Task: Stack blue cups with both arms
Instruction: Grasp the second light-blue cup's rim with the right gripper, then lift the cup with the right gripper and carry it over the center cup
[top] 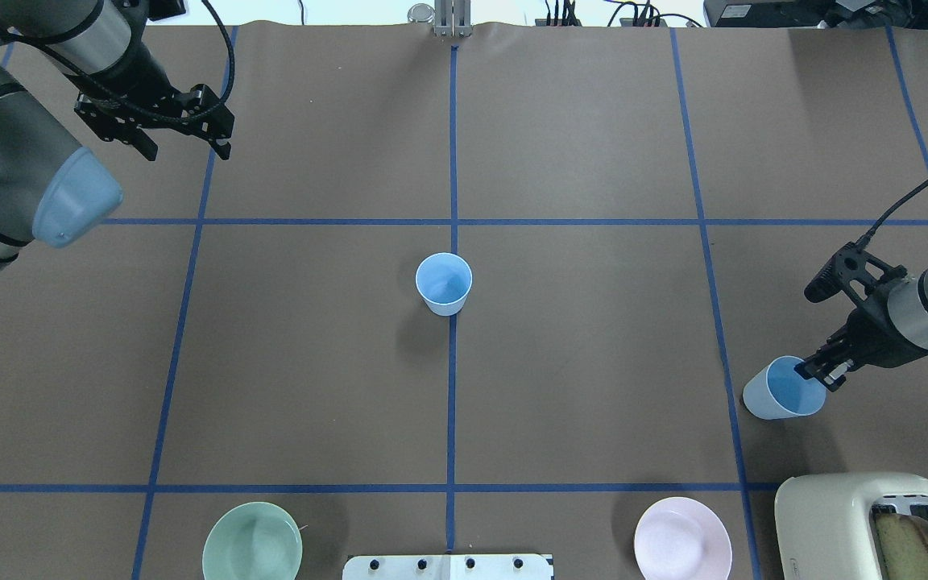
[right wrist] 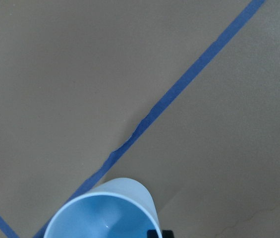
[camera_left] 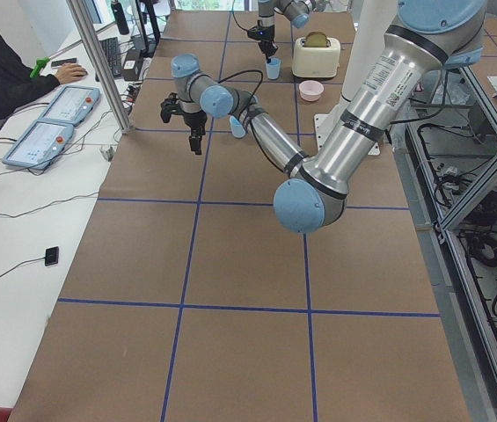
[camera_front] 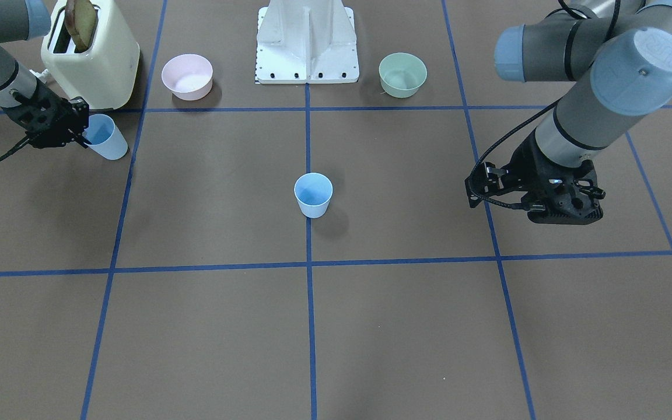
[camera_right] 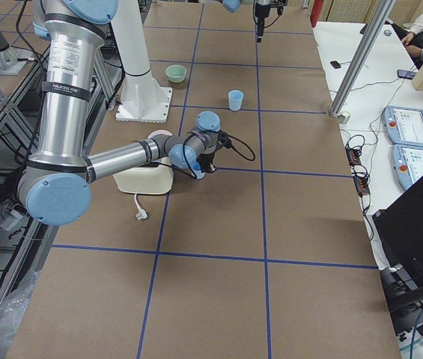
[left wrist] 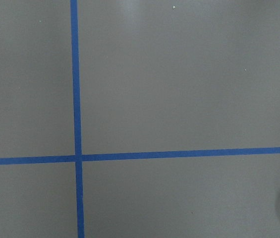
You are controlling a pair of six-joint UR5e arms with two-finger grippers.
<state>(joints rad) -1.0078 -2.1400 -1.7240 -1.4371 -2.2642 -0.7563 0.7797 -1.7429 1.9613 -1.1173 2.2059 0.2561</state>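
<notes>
Though partly behind the right end effector [top: 823, 374], a tilted blue cup [top: 772, 396].

Rt wrist view — cup [right wrist: 102, 210] cut off at btm edge.

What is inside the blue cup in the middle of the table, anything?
Nothing, it is empty. The middle cup stands upright with its mouth up, and the overhead view shows only its bare blue inside.
</notes>
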